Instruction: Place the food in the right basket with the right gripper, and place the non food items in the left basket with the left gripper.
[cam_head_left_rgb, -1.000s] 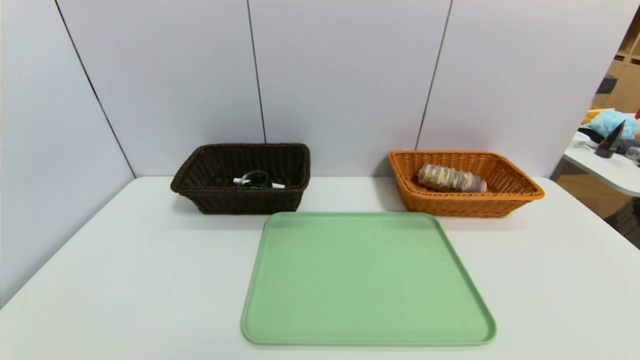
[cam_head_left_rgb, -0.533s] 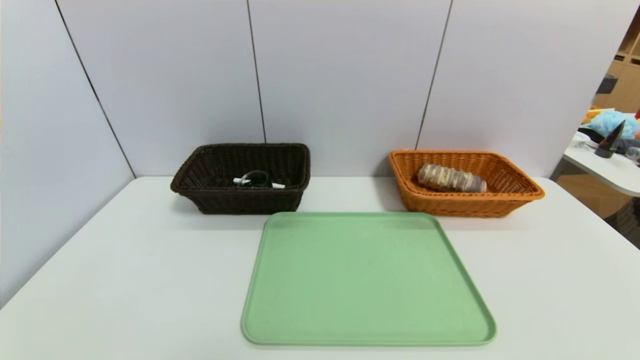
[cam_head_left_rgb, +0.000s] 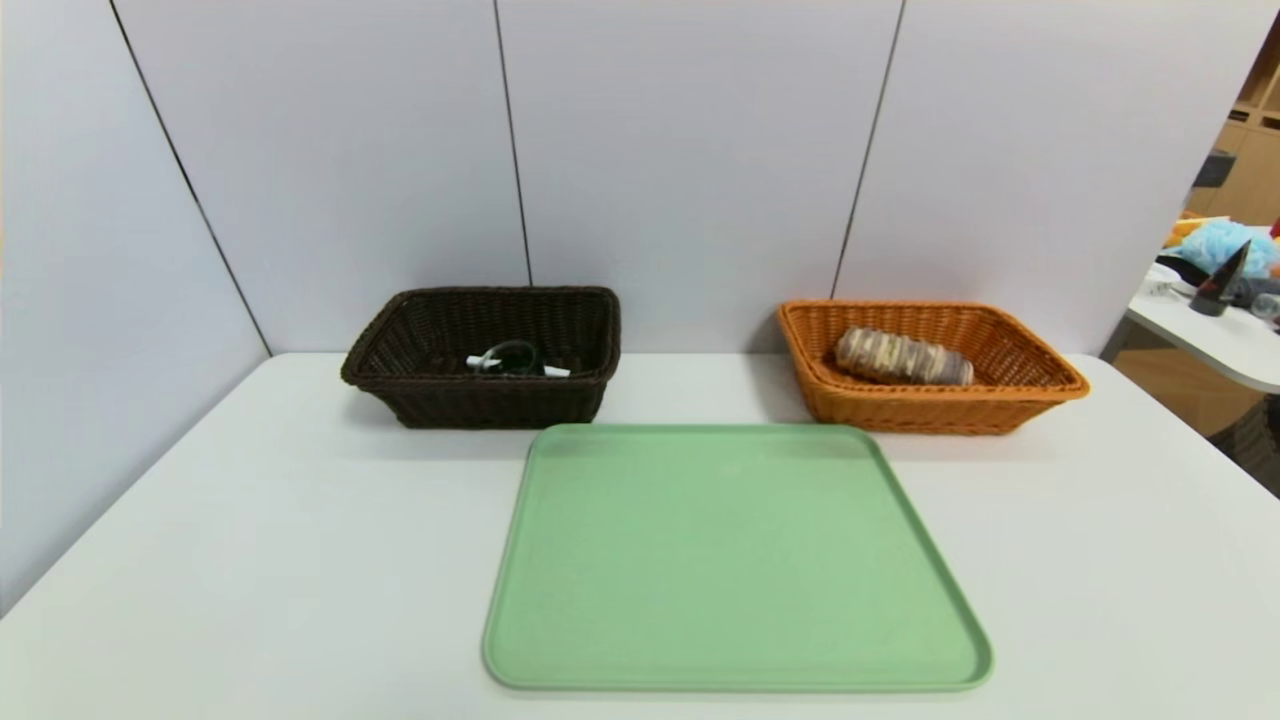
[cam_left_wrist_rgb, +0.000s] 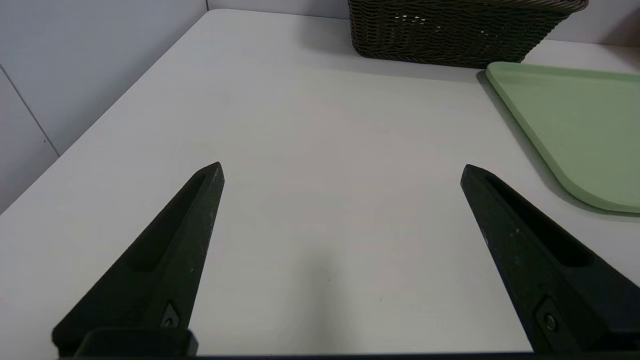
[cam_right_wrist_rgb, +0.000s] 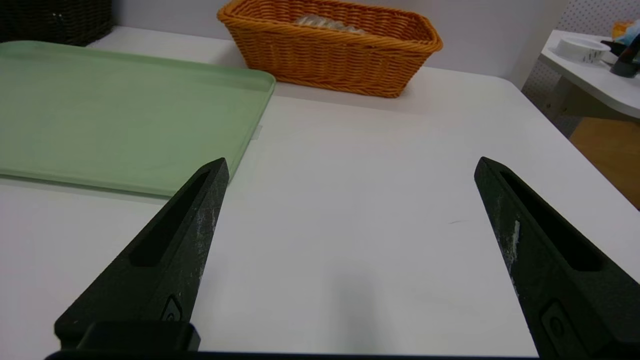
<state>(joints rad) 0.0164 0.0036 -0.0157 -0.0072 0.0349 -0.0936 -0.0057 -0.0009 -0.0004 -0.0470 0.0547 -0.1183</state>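
Worktop (cam_head_left_rgb: 250, 560): white, grey panel walls behind
Left hand (cam_left_wrist_rgb: 340, 167): spread wide, empty
Right hand (cam_right_wrist_rgb: 350, 165): spread wide, empty
Roll (cam_head_left_rgb: 903, 357): in orange basket (cam_head_left_rgb: 1040, 385), right of frame
Marker (cam_head_left_rgb: 553, 371), jar (cam_head_left_rgb: 514, 357): in dark basket (cam_head_left_rgb: 400, 330), left

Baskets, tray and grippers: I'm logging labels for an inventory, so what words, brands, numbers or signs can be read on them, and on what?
None can be read in any view.
Dark brown basket, orange basket: plain wicker.
Green tray: plain.
Striped roll, white marker, glass jar: no print can be made out.
Left gripper, right gripper: open, with only scuffs on the fingers.
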